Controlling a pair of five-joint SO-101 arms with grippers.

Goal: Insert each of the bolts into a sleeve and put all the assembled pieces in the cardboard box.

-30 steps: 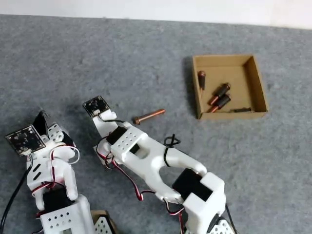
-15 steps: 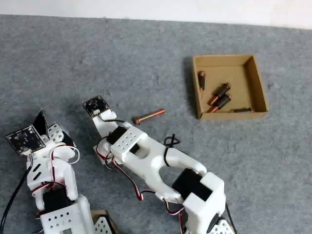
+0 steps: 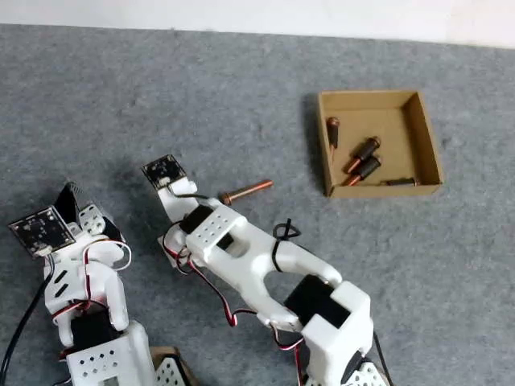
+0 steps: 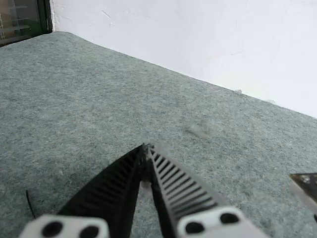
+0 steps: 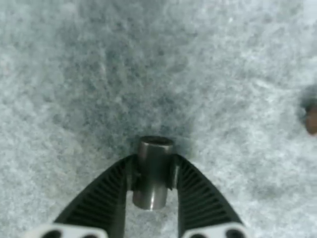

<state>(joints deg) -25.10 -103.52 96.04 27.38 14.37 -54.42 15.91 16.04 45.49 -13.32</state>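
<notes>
Right gripper (image 5: 152, 163): fingers pinching sleeve (image 5: 152, 186), open end forward.
Left gripper (image 4: 147, 148): fingers pressed together, empty.
Bolt (image 3: 245, 191): loose, middle of worktop (image 3: 121, 96), short of cardboard box (image 3: 382, 190).
You have just closed on sleeve at worktop, to lift it.

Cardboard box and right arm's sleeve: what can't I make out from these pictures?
High view: pieces in the cardboard box are too small to tell which bolts sit in sleeves; the dark piece by its near wall is unclear.
High view: the sleeve in the right gripper is hidden under that arm's wrist.
Right wrist view: a brown blur is cut off by the edge, possibly the bolt.
</notes>
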